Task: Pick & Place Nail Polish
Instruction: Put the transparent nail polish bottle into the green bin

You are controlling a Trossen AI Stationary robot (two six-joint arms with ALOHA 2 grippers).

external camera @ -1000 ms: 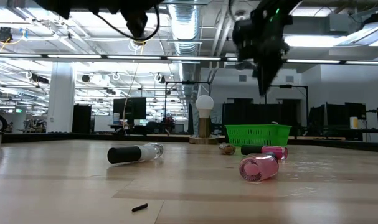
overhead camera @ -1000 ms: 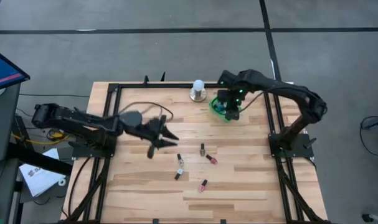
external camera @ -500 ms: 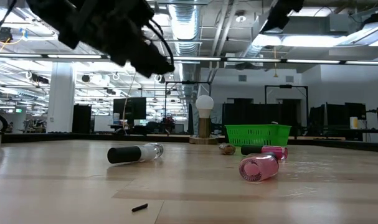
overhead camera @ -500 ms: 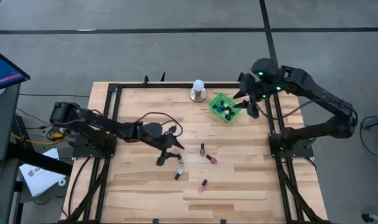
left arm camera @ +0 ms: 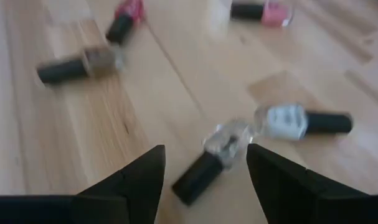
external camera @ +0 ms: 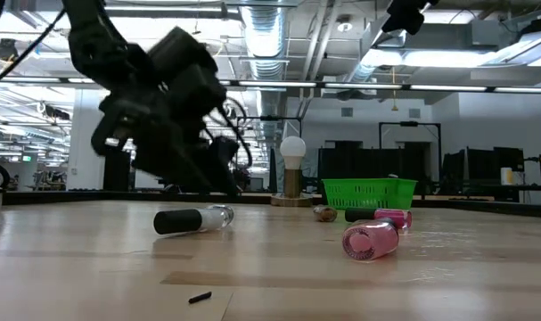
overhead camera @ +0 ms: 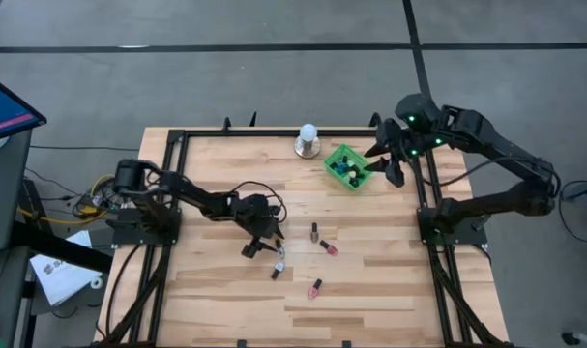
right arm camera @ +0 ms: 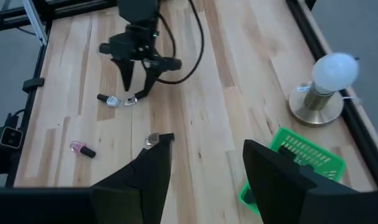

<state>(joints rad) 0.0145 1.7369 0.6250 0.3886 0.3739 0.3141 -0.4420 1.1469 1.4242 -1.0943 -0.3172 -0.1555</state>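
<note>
Several nail polish bottles lie on their sides mid-table: a clear one [left arm camera: 212, 157], a white one [left arm camera: 301, 121], a brown one [left arm camera: 76, 65] and two pink ones [left arm camera: 263, 11] [left arm camera: 123, 18]. My left gripper [overhead camera: 264, 242] is open and low over the clear bottle [external camera: 194, 218]. Its fingers stand on either side of the bottle, and I see no touch. More bottles lie in the green basket [overhead camera: 349, 167] at the far right. My right gripper [overhead camera: 385, 164] hangs open, high beside the basket's right side, with nothing in it.
A white-domed lamp on a metal base [overhead camera: 308, 141] stands at the far edge, left of the basket. A black frame rail [overhead camera: 424, 193] runs round the wooden table. A small dark chip [external camera: 199, 298] lies near the front. Bare wood shows at the near left.
My left gripper has come down from high above the table toward the clear bottle, moving almost straight down and tipping its fingers downward. My right gripper has risen from over the basket and drawn back toward the table's right edge. The bottles have not moved.
</note>
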